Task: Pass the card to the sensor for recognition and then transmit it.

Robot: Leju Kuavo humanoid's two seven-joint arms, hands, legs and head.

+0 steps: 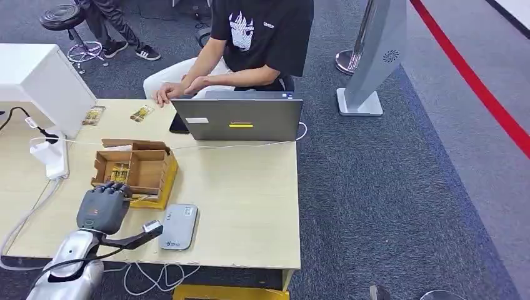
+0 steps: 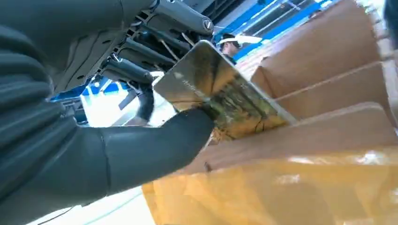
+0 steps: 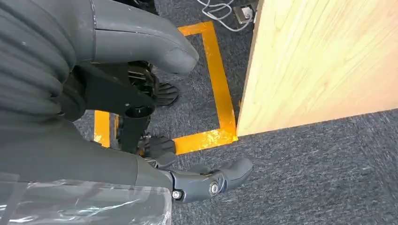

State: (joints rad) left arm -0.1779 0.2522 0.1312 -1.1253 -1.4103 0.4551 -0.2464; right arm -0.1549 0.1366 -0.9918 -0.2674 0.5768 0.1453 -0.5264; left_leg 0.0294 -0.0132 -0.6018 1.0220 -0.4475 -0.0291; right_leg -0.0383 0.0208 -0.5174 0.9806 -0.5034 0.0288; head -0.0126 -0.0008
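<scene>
card point(image 2: 220, 91): glossy, gold-printed, pinched between the left hand's thumb and fingers at the near front of the cardboard box point(image 1: 140, 169), partly raised above the box wall.
left hand point(image 1: 103, 206): closed on the card; best to lift straight up so the card clears the box edge without bending.
sensor point(image 1: 178, 226): flat grey pad just beside the box, toward the table's near edge; carry the card level over it.
right hand point(image 3: 155, 122): hangs beside the table point(image 3: 319, 61), fingers loosely apart, holding nothing.
</scene>
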